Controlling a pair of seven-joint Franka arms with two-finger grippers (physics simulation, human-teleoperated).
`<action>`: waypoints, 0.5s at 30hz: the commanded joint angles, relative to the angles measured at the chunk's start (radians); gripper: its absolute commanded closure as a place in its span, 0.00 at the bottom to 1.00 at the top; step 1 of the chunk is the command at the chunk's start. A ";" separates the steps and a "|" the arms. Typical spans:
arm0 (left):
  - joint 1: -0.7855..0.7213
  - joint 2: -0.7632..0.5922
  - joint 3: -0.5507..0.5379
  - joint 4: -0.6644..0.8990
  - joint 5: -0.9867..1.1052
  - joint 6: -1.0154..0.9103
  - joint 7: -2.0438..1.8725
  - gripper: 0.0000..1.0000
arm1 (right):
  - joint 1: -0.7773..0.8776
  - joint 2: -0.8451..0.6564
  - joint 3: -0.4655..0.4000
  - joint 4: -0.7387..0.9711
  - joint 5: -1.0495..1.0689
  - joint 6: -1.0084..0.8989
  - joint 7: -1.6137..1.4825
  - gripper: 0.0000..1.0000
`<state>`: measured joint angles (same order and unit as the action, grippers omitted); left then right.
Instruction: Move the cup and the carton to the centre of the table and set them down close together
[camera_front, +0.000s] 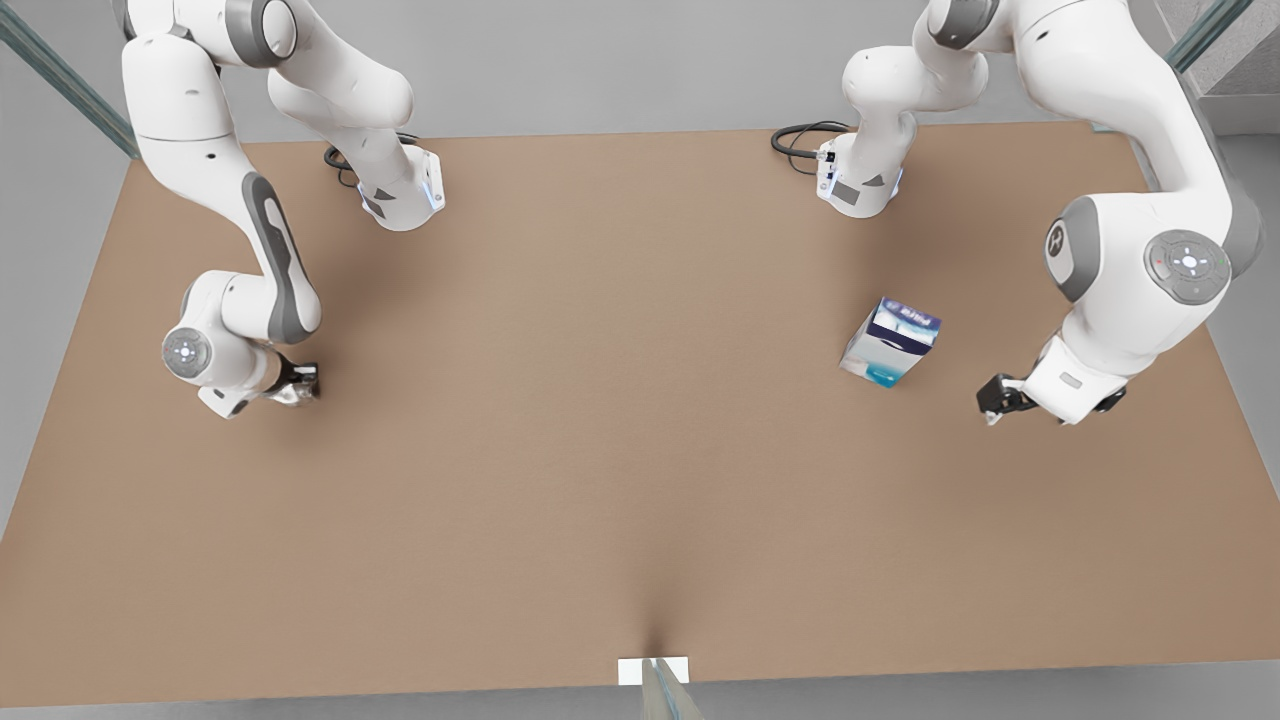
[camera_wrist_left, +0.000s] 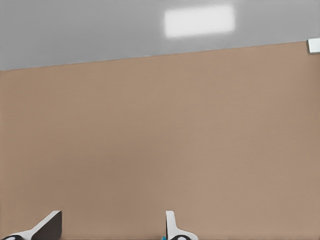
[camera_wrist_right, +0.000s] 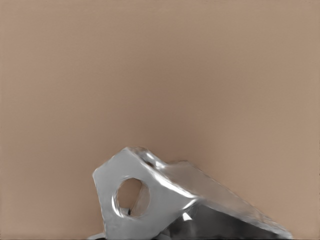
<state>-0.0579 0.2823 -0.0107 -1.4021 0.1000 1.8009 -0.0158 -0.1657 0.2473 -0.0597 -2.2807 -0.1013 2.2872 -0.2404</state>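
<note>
Carton, small and rectangular, white-sided with a navy top and teal band, stands on the front view's right half of the plain light-brown table. It looks light and stiff, best pinched across its flat sides. The left gripper sits near it, not touching, jaws spread wide and empty. The small silver faceted cup sits at the right gripper, on the front view's left; whether it is gripped I cannot tell. It looks rigid and slippery. The centre offers open room, with edges far off.
</note>
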 joint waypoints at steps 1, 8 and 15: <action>-0.005 0.001 0.000 0.000 -0.002 0.000 -0.001 0.00 | 0.002 -0.002 0.001 0.000 -0.005 0.000 0.001 0.79; 0.012 0.003 0.009 0.018 0.001 -0.021 0.000 0.00 | 0.083 0.079 0.204 0.203 0.008 -0.015 0.012 0.79; 0.016 0.005 0.009 0.018 -0.003 -0.025 0.000 0.00 | 0.670 0.579 0.043 1.055 0.224 -0.084 0.150 0.79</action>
<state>-0.0436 0.2869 -0.0016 -1.3854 0.0971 1.7751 -0.0132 0.5412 0.8532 -0.0482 -1.1924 0.1401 2.2035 -0.0892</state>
